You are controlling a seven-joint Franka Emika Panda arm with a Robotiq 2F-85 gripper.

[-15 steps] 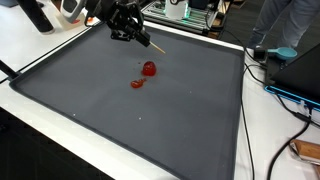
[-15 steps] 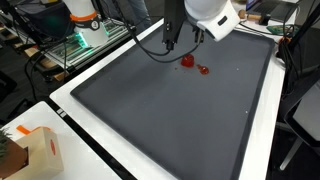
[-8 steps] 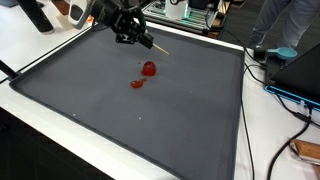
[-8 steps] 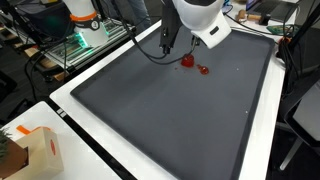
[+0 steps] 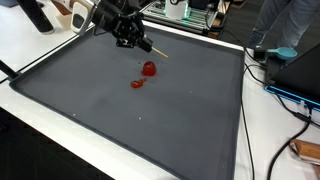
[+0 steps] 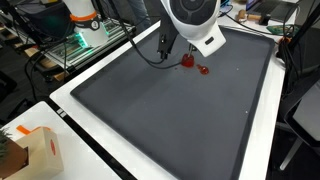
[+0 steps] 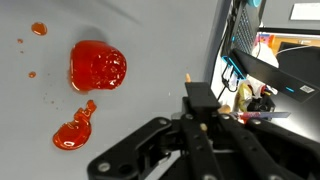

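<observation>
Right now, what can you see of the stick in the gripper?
The stick is thin, straight and pale, wood by its look. The gripper is clamped on one end. The free end juts out over the dark mat, tilted slightly downward, clear of the red blob. Nothing else touches it.
</observation>
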